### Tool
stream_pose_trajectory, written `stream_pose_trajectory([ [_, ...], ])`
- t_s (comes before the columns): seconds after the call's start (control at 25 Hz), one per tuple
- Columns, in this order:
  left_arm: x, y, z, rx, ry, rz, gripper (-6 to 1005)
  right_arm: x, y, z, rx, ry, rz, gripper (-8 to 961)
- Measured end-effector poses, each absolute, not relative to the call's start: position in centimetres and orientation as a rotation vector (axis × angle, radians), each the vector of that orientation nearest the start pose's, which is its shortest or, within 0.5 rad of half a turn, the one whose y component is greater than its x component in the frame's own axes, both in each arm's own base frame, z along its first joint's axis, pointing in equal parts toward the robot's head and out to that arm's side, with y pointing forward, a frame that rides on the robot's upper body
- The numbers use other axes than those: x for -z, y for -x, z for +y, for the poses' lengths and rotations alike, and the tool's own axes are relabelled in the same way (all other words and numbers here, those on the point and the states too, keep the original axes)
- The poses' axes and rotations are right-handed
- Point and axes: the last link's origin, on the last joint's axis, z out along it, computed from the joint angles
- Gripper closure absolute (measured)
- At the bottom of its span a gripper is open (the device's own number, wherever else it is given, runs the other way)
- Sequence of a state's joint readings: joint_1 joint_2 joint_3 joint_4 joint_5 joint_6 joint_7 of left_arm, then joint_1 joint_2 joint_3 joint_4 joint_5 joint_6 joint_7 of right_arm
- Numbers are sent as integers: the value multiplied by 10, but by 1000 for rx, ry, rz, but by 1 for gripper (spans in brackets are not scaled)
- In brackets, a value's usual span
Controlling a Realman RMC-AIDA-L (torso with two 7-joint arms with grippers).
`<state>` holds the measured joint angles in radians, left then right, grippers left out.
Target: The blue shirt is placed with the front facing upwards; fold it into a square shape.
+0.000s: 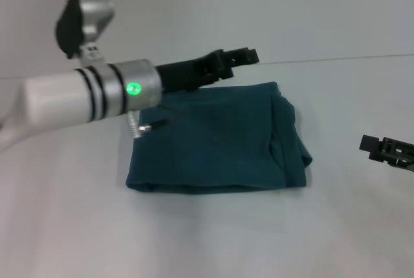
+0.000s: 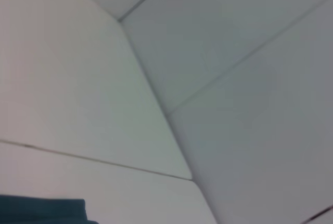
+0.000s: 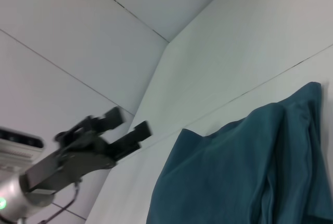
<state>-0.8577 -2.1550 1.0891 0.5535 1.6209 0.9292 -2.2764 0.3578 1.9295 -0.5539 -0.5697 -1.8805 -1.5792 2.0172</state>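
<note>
The blue shirt [image 1: 220,139] lies folded into a rough rectangle in the middle of the white table, plain teal side up. Its print and collar are hidden, and thicker folds are bunched along its right side. My left arm reaches across above the shirt's far left part. The left gripper [image 1: 249,55] hangs open and empty just past the shirt's far edge, above the table. The right wrist view shows its two fingers apart [image 3: 127,122] beside the shirt [image 3: 239,177]. A corner of the shirt [image 2: 41,209] shows in the left wrist view. My right gripper [image 1: 387,150] sits low at the right, away from the shirt.
The white table [image 1: 213,239] spreads around the shirt, with bare surface in front and to the right. A white wall [image 1: 259,6] rises behind the table's far edge.
</note>
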Motion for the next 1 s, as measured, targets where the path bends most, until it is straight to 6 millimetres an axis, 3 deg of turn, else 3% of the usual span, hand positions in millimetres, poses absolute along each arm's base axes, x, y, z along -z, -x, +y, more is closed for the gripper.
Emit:
stream_pose_trajectory([
  [0.16, 43, 148, 421, 970, 2314, -1589, 413, -75, -343, 295, -972, 2125, 1639, 38],
  [0.32, 16, 183, 410, 962, 2286, -1656, 242, -75, -344, 294, -952, 2132, 1643, 38],
  [0.56, -5, 224, 399, 766, 2270, -1627, 47, -74, -345, 295, -910, 2155, 1644, 38],
  [0.8, -1, 243, 405, 549, 2233, -1560, 51, -75, -345, 295, -904, 2155, 1637, 39],
  [1.0, 20, 246, 409, 494, 2186, -1584, 54, -74, -346, 294, -904, 2153, 1639, 39],
])
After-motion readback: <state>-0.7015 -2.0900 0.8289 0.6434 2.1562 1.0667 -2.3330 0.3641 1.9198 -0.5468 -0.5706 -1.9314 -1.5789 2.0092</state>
